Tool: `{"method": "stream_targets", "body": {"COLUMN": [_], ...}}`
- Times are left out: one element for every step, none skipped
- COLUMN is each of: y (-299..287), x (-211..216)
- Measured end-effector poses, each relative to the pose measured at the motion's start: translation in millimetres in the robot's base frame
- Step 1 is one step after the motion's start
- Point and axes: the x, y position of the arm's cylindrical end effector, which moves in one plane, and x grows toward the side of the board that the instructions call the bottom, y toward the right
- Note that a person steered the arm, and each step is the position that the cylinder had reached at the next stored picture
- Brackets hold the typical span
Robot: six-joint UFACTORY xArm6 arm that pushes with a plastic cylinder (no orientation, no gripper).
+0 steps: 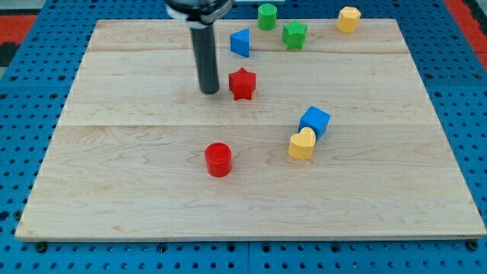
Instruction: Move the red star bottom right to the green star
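Tip [209, 91] bare rod (no jaws), just left of red star [242, 83], toward table's top edge. Risk: off-centre push sends star wide of green star [294, 35], into blue triangle [240, 43].

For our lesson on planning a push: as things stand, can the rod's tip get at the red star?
Probably yes. My tip stands just at the view's left of the red star, with only bare board between them; the blue triangle sits above, out of the way.
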Motion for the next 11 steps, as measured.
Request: {"method": "stream_targets", "body": {"y": [63, 85, 84, 90, 115, 141, 141, 107, 90, 124, 147], "x": [-9, -9, 8, 44, 48, 9, -3, 13, -3, -20, -28]}}
